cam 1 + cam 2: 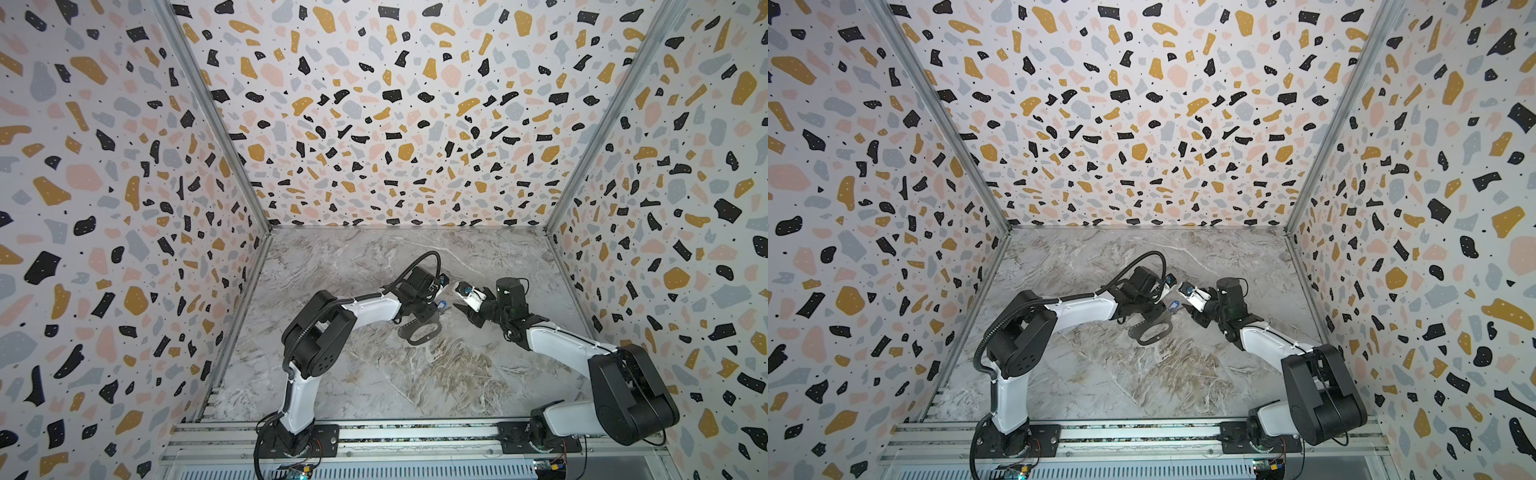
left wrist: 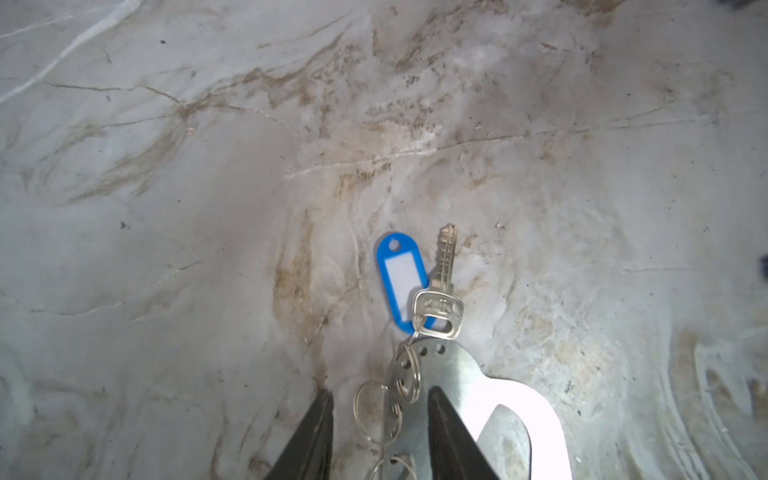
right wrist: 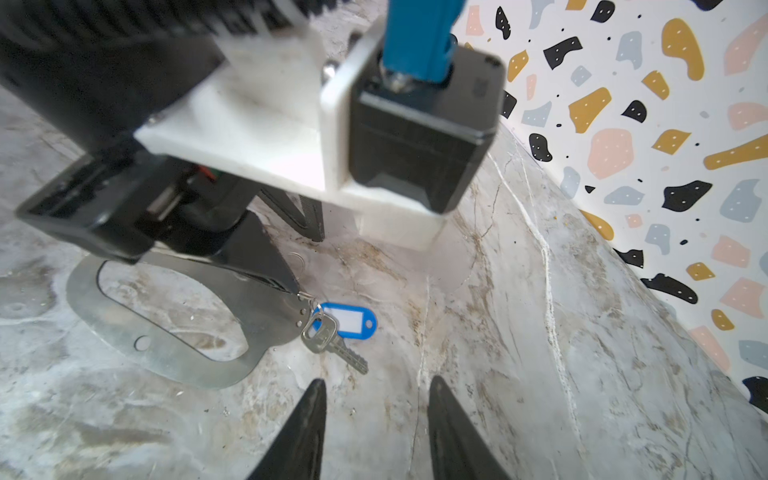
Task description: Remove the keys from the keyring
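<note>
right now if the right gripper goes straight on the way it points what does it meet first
Probably the key by the blue tag, just ahead of the right gripper; height unclear.

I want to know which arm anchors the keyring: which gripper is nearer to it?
Left. The left gripper is over the keyring's end where the key attaches; the right gripper is clear of it, on the far side of the blue-tagged key.
</note>
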You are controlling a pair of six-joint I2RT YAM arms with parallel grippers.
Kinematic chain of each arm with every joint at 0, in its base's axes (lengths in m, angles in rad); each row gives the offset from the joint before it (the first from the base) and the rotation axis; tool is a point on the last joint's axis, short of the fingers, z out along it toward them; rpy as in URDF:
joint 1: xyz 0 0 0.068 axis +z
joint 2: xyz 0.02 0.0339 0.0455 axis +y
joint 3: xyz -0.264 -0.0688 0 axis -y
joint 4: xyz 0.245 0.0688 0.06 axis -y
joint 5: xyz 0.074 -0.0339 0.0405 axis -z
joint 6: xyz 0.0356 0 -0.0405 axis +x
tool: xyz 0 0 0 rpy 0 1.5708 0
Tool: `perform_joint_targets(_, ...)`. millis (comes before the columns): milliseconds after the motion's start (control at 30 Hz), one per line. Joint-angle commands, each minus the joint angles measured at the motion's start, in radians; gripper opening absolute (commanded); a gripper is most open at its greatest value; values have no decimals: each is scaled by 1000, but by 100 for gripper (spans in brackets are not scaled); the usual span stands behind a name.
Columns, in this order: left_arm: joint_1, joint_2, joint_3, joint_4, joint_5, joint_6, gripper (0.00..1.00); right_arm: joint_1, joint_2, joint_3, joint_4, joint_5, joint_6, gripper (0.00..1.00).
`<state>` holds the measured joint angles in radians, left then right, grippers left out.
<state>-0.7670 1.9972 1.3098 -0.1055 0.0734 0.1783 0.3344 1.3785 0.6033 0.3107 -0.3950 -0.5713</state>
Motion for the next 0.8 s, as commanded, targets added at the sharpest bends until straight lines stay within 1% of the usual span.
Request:
perform_joint_targets(0, -3, 0, 11, -8, 16, 31, 38, 5, -36, 6, -32, 30, -7, 42)
perform_joint_targets(267, -4, 1, -6, 22, 63, 43, 37, 12, -30, 2, -23, 61, -9, 40)
perform_joint_targets(467, -4, 15, 1, 20, 46, 36, 33, 10, -44, -2, -26, 80, -18, 38)
perform_joint_targets(600, -6, 25, 5, 10, 50, 38, 33, 7, -59, -17, -19, 88, -21, 38)
perform_joint_targets(700, -7, 28, 4, 13, 51, 38, 33, -9, -73, -26, -5, 74, 1, 39)
perform_joint_targets(767, -9, 31, 3, 15, 48, 39, 33, -34, -83, -33, 1, 29, 13, 39)
